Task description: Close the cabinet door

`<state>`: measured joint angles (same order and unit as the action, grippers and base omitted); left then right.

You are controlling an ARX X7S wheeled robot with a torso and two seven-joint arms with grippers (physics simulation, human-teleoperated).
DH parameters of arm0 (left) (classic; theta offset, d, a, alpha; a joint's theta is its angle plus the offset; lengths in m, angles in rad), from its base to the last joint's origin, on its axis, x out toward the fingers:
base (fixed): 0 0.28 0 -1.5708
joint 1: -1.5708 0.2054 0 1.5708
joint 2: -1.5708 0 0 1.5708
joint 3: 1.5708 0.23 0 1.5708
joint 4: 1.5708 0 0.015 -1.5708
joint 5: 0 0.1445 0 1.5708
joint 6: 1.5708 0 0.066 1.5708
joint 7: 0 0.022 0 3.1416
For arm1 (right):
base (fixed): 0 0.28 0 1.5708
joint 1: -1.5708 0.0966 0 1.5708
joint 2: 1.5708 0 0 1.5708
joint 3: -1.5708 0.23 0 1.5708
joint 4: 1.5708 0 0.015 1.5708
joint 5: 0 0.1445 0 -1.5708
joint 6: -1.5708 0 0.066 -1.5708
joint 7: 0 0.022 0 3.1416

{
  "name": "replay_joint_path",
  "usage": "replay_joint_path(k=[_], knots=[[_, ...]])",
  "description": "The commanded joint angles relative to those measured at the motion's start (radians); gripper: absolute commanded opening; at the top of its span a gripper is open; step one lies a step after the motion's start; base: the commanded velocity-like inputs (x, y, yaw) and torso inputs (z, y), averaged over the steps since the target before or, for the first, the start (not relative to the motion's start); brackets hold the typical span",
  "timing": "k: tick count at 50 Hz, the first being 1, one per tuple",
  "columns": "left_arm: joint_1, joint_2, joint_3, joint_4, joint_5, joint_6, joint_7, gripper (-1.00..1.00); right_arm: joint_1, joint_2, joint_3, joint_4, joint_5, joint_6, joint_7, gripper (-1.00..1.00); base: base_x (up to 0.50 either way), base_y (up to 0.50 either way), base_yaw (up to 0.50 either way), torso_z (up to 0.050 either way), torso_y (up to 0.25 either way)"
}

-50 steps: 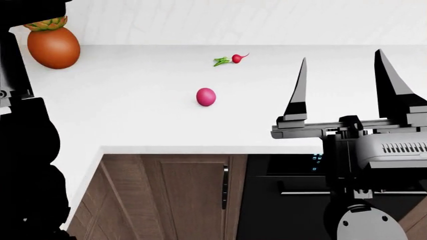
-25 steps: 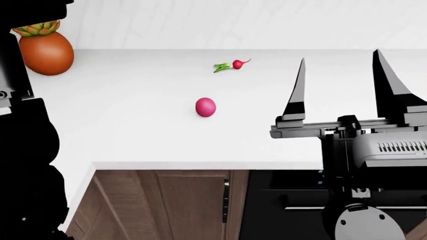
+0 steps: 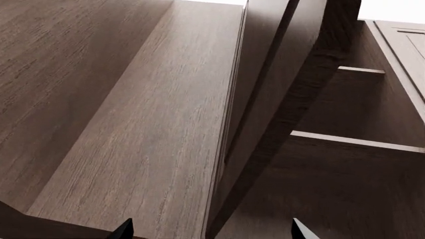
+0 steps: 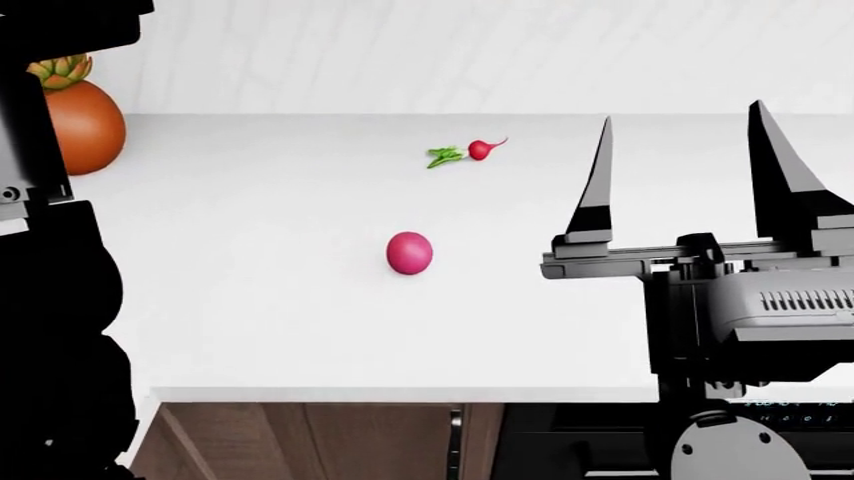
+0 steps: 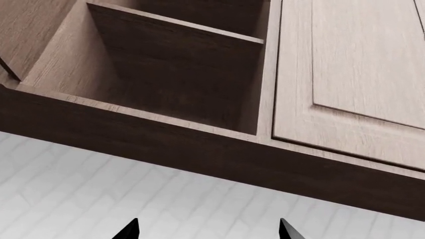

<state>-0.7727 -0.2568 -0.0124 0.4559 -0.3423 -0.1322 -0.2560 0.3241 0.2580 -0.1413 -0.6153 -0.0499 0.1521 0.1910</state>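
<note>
**Door hanging open overhead, both claws empty**

Claws first since they're closest: the right gripper (image 4: 681,170) is sitting spread wide over the white counter (image 4: 267,300), holding nothing. The left gripper (image 3: 209,230) is only poking two fingertips into its wrist view, set well apart, so it's looking open and empty too.

Just past those left tips, the cabinet door (image 3: 153,129) is standing swung out from the open cabinet (image 5: 179,64), shelves showing behind its edge. I'm guessing it's a stiff, light wood panel on hinges, so no grip needed, just a flat push on the face near the free edge, away from the hinge.

Farther off, a pink ball (image 4: 410,252) and a radish (image 4: 474,150) are lying on the counter, well clear.
</note>
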Motion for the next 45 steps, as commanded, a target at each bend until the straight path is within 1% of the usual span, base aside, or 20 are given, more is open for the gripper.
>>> replay_joint_path(k=[1,12,16,18,23,25,28,32,35,37,45], knots=[[0.003,-0.005,0.003,0.004,-0.005,-0.001,-0.006,1.00,-0.006,0.012,-0.009,-0.003,-0.004,-0.007,0.002,1.00,0.50,0.00,0.00,0.000,0.000],[0.009,-0.008,0.006,0.003,-0.010,0.004,-0.009,1.00,0.000,0.010,-0.005,0.003,0.001,-0.001,0.015,1.00,0.50,0.00,0.00,0.000,0.000],[0.005,-0.009,-0.009,-0.006,-0.027,0.014,-0.007,1.00,0.000,0.010,-0.004,0.002,0.006,-0.006,0.017,1.00,0.01,0.00,0.00,0.000,0.004],[-0.001,-0.004,-0.031,-0.017,-0.060,0.033,0.001,1.00,0.000,0.011,-0.004,-0.001,0.008,-0.005,0.018,1.00,0.00,0.00,0.00,0.000,0.000],[-0.020,0.001,-0.113,-0.010,-0.240,0.001,0.001,1.00,0.000,0.013,-0.005,-0.010,0.010,0.003,0.020,1.00,0.00,0.00,0.00,0.000,0.000],[-0.023,-0.003,-0.144,0.006,-0.311,-0.014,-0.002,1.00,0.001,0.013,-0.004,-0.010,0.012,0.003,0.021,1.00,0.00,0.00,0.00,0.000,0.000],[-0.038,-0.015,-0.166,0.017,-0.357,-0.034,-0.016,1.00,0.001,0.014,-0.005,-0.011,0.014,0.005,0.022,1.00,0.00,0.00,0.00,0.000,0.000],[-0.062,-0.038,-0.207,0.044,-0.458,-0.082,-0.051,1.00,0.003,0.016,-0.004,-0.015,0.016,0.008,0.024,1.00,0.00,0.00,0.00,0.000,0.000],[-0.096,-0.060,-0.205,0.045,-0.481,-0.115,-0.069,1.00,0.002,0.015,-0.006,-0.008,0.017,0.002,0.026,1.00,0.00,0.00,0.00,0.000,0.000],[-0.154,-0.076,-0.197,0.038,-0.495,-0.137,-0.076,1.00,-0.001,0.018,-0.004,-0.010,0.019,0.002,0.027,1.00,0.00,0.00,0.00,0.000,0.000],[-0.256,-0.083,-0.175,-0.002,-0.504,-0.155,-0.082,1.00,-0.002,0.021,-0.006,-0.006,0.021,-0.003,0.031,1.00,0.00,0.00,0.00,0.000,0.000]])
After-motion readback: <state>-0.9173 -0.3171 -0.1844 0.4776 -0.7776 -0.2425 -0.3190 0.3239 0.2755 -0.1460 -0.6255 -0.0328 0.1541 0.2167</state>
